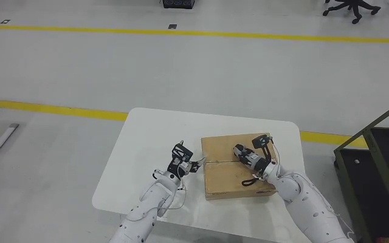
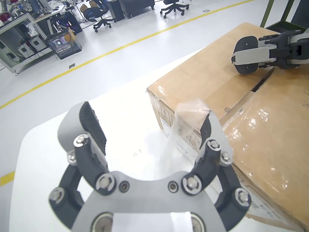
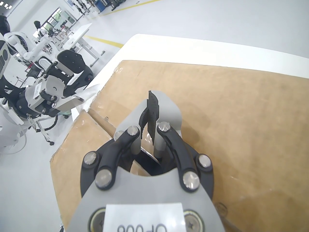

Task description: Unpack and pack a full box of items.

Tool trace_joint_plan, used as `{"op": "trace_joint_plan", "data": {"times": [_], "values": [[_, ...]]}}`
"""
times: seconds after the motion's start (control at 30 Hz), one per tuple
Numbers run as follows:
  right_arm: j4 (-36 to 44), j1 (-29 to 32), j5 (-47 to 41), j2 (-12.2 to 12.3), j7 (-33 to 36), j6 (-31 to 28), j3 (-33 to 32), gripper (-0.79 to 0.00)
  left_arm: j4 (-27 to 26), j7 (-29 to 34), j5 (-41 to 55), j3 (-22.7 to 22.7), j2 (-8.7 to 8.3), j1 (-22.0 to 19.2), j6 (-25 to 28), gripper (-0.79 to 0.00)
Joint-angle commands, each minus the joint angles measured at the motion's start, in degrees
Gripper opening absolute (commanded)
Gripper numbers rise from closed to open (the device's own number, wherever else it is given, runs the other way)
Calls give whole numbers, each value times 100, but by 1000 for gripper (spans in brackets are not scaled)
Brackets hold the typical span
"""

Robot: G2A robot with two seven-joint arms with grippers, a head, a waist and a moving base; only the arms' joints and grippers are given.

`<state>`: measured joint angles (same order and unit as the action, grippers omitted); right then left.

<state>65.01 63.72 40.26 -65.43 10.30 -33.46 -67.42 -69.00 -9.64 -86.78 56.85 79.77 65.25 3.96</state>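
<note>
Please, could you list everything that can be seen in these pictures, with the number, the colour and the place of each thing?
cardboard box: one, brown, on the table, top flaps closed.
clear tape strip: one, transparent, raised from the box's edge, at one finger of the left gripper.
table: one, white, rounded corners, under the box.
floor lines: two, yellow, on the pale floor beyond the table.
office chairs: at least two, black, far behind on the floor.
metal frame: one, green, beside the table.
left gripper: one, open, next to the box's side.
right gripper: one, shut, over the box top near the flap seam.
</note>
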Motion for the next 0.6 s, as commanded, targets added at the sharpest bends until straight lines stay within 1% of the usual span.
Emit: {"op": "trace_joint_plan", "data": {"times": [0.0, 0.1, 0.3, 0.57], "values": [[-11, -5, -5, -4, 3, 1, 3, -785, 66, 75, -110, -37, 13, -58, -78, 0], [-22, -15, -13, -4, -2, -15, -18, -785, 112, 219, -307, -32, 11, -77, -227, 0], [-33, -16, -12, -2, -12, -37, -57, -785, -201, 358, -111, 179, -19, 73, -200, 0], [-15, -34, -15, -25, 6, -43, -14, -785, -372, 342, -267, -15, 57, -95, -333, 0]]}}
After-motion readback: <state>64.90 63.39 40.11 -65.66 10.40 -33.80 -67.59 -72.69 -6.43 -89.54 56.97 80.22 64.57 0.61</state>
